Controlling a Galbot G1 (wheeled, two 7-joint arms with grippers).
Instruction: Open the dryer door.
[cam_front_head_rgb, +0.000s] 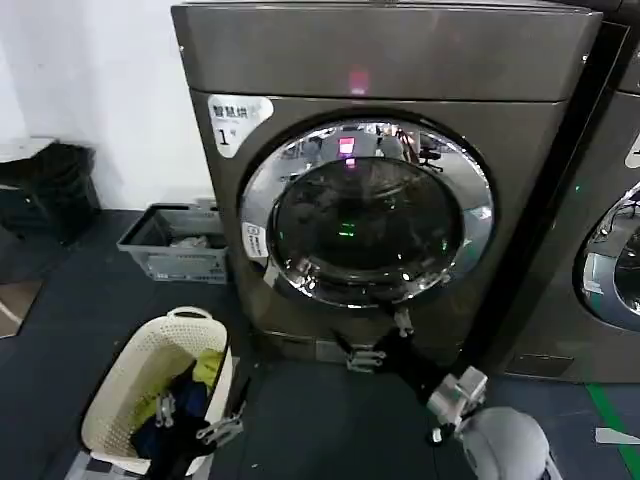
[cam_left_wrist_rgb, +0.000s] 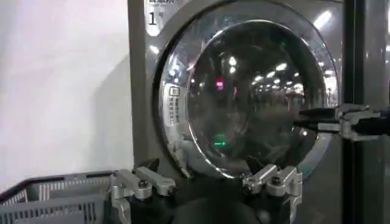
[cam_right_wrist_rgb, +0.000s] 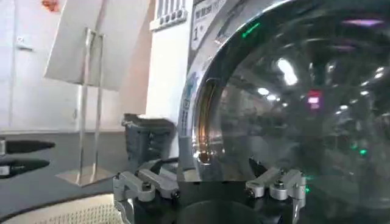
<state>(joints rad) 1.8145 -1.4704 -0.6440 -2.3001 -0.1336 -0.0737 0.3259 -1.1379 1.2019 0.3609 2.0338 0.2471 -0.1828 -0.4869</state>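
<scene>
The dryer (cam_front_head_rgb: 400, 60) is a dark grey-brown front-loader with a white "1" label and a small pink light. Its dryer door (cam_front_head_rgb: 366, 210), chrome-rimmed with dark glass, looks shut. My right gripper (cam_front_head_rgb: 375, 340) hangs open just below the door's lower rim, nothing between its fingers. In the right wrist view the door (cam_right_wrist_rgb: 292, 109) is very close, with a recess in the rim (cam_right_wrist_rgb: 204, 122) ahead of the open right gripper (cam_right_wrist_rgb: 210, 176). My left gripper (cam_front_head_rgb: 195, 420) stands open low over the laundry basket. In the left wrist view the left gripper (cam_left_wrist_rgb: 207, 173) faces the door (cam_left_wrist_rgb: 244, 97) from a distance.
A cream laundry basket (cam_front_head_rgb: 110, 395) with clothes stands at the front left. A grey crate (cam_front_head_rgb: 150, 255) sits by the dryer's left side. A neighbouring grey machine (cam_front_head_rgb: 600, 250) stands at the right. A white board on a stand (cam_right_wrist_rgb: 91, 42) is off to the side.
</scene>
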